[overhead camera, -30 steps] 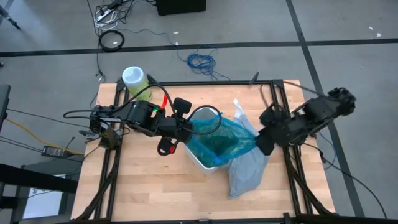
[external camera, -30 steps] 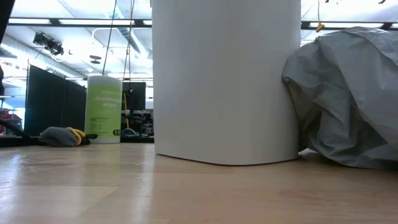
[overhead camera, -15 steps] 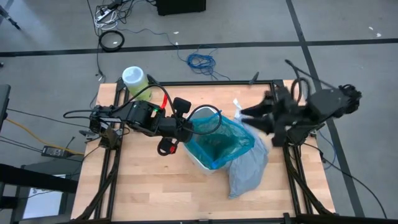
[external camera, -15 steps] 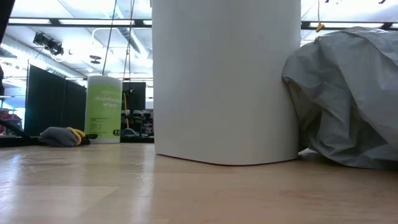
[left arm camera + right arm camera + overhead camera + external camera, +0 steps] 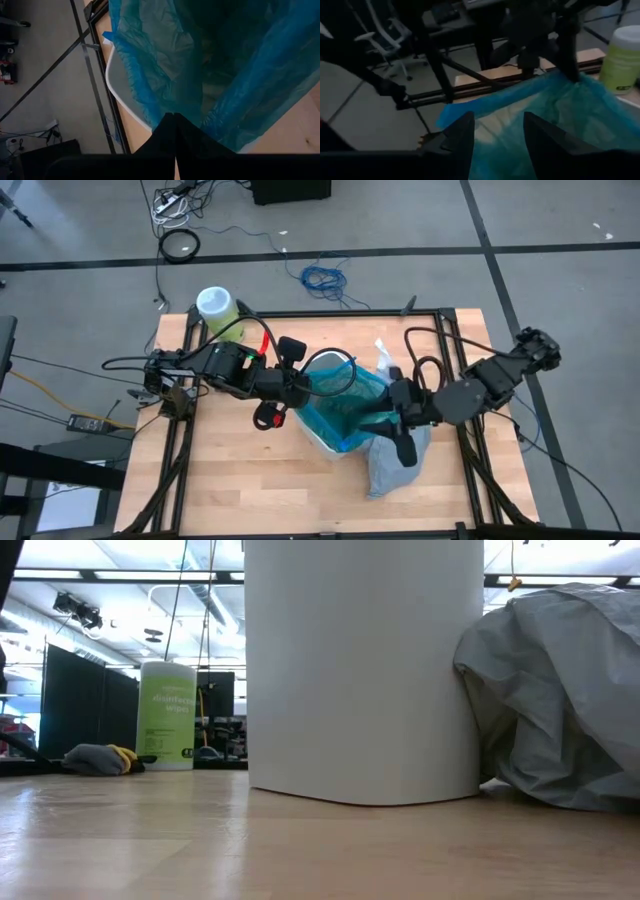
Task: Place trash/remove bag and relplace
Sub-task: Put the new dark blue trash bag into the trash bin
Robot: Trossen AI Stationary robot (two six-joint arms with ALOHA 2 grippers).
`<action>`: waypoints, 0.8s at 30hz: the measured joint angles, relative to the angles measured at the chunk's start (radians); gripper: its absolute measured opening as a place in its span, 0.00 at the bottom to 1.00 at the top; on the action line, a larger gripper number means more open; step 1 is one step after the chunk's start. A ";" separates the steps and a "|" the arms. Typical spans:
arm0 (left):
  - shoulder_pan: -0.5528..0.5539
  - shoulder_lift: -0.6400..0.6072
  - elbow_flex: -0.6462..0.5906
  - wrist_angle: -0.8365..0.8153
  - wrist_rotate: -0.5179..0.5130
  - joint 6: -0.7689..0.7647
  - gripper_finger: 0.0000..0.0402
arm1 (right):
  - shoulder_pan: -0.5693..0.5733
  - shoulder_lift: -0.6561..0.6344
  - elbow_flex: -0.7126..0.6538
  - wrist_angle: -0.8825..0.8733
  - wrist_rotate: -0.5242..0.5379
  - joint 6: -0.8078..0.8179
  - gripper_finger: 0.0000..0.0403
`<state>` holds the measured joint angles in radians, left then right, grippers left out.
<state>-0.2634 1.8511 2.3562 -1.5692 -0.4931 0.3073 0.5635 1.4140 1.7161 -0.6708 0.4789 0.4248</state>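
A teal-green bag (image 5: pixel 350 405) lines the white bin (image 5: pixel 360 670) at the table's middle. My left gripper (image 5: pixel 300 388) is shut on the bag's rim at the bin's left side. My right gripper (image 5: pixel 387 420) is open at the bin's right side, its fingers level and pointing left over the teal rim (image 5: pixel 545 110); whether they touch it, I cannot tell. The bag (image 5: pixel 398 465), pale grey and crinkly, lies slumped on the table against the bin's right side (image 5: pixel 560 700). The trash is out of view. My left gripper pinches the teal-green bag's rim (image 5: pixel 159 102) between its two shut fingers, at the left side of the bin's mouth. The fingers slant down from the table's left. The rest of the bag hangs open into the bin.
A green wipes canister (image 5: pixel 215 305) stands at the table's far left corner. A grey and yellow cloth (image 5: pixel 100 758) lies next to it. Black frame rails (image 5: pixel 470 460) run along the table's sides. Bare wood lies in front of the bin.
My right gripper has swung up and toward the far edge, then come back down toward the bin, turning level and pointing left. The teal-green bag's right side, earlier drawn out toward the right, now sits closer over the bin.
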 joint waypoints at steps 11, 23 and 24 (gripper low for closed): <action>0.000 0.000 0.000 0.003 0.000 -0.002 0.00 | 0.024 0.067 0.001 -0.115 -0.093 0.019 0.39; 0.000 0.000 0.000 0.004 0.000 -0.029 0.00 | 0.003 0.067 0.001 -0.191 -0.090 0.010 0.22; 0.000 0.000 0.000 0.003 0.000 -0.045 0.00 | 0.004 0.067 0.001 -0.191 -0.090 0.010 0.16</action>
<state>-0.2638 1.8511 2.3562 -1.5663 -0.4934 0.2619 0.5676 1.4811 1.7168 -0.8616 0.3885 0.4347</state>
